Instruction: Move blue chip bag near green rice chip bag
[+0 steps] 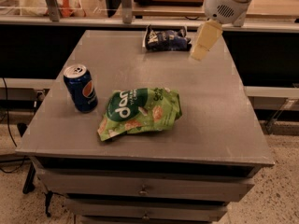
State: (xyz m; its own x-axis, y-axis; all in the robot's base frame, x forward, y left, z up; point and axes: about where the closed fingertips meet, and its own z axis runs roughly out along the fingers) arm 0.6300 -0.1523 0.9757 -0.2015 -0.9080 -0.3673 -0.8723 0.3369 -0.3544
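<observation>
The blue chip bag point(166, 38), small and dark navy with white markings, lies at the far edge of the grey table point(210, 115). The green rice chip bag point(140, 111), larger, bright green and wrinkled, lies near the middle of the table, closer to the front. My gripper point(201, 49) hangs from the white arm point(224, 3) at the upper right. It is just right of the blue chip bag and above the table, not touching the bag.
A blue Pepsi can point(81, 88) stands upright left of the green bag. Drawers point(140, 188) sit below the table's front edge. A counter with shelves point(93, 3) runs behind the table.
</observation>
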